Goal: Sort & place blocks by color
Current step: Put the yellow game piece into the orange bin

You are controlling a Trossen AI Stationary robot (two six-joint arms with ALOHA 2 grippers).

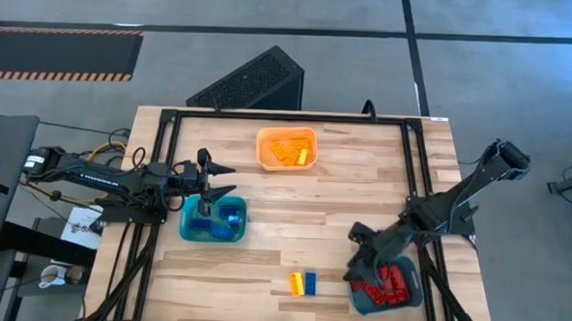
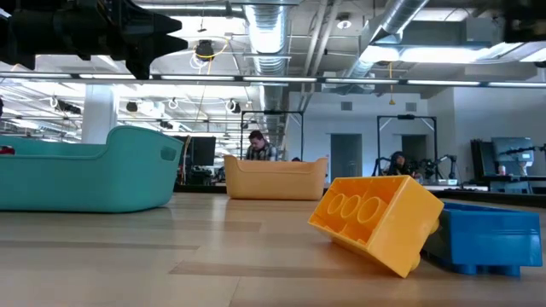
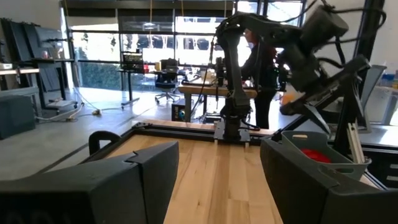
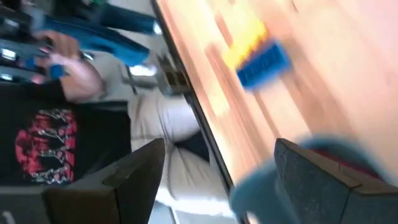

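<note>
1. Left tool [image 1: 213,177] hangs over the rim of the teal bin [image 1: 188,229] on the left side of the worktop [image 1: 343,182], its fingers spread apart with nothing between them; blue blocks [image 1: 227,219] lie in that bin beneath it.
2. Orange bin [image 1: 287,147] sits at the far middle of the worktop with yellow blocks [image 1: 291,154] inside, well apart from both arms.
3. Loose on the near middle of the worktop lie the last two pieces, touching side by side: a yellow block [image 1: 296,284] on the left and a blue block [image 1: 310,283] on the right, their long axes running front to back.
4. Right tool [image 1: 359,253] hovers at the left rim of the second teal bin [image 1: 401,301], which holds the red blocks [image 1: 387,284]; its wrist view shows the fingers [image 4: 127,177] apart and empty.
5. Deciding relation, as I judge it: the loose pair lies just left of the right tool and a little nearer the front edge, while the left tool is well apart from it, so the right arm is nearer.
6. High view alone gives this layout; the low view alone shows the yellow block tipped up, leaning against the blue one, which the overhead picture hides.
</note>
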